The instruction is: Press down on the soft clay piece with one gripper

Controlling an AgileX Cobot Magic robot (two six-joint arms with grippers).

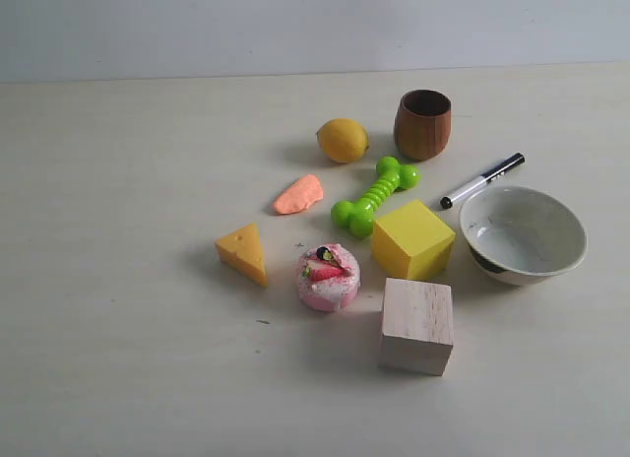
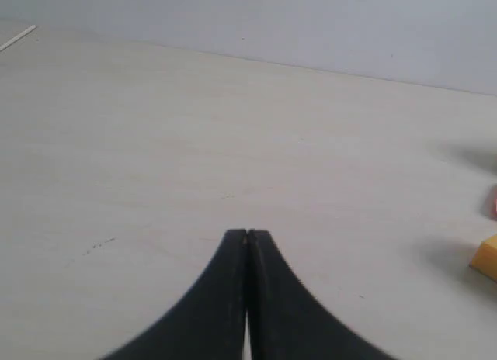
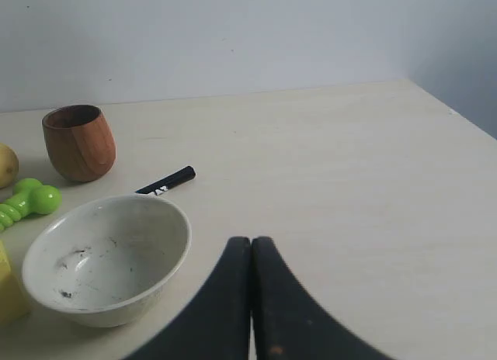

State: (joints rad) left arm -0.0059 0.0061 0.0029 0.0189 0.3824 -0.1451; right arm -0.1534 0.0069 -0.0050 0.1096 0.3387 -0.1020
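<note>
The soft clay piece (image 1: 298,194) is seen only in the exterior view, between lemon (image 1: 343,140) and cheese wedge (image 1: 244,252). In the left wrist view the left gripper (image 2: 247,234) is shown pressed together. In the right wrist view the right gripper (image 3: 251,240) is likewise pressed together, and the marker (image 3: 167,180) bears print that cannot be read.

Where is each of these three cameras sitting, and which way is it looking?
Exterior view: high, off the arms, looking down on the table and the soft clay piece; no robot part shows.
Left wrist view: on the left arm, looking low across the table past the shut left pincer.
Right wrist view: on the right arm, looking past the shut right pincer at the bowl, wooden cup and marker.
Shared: exterior and right wrist views both show those three.
</note>
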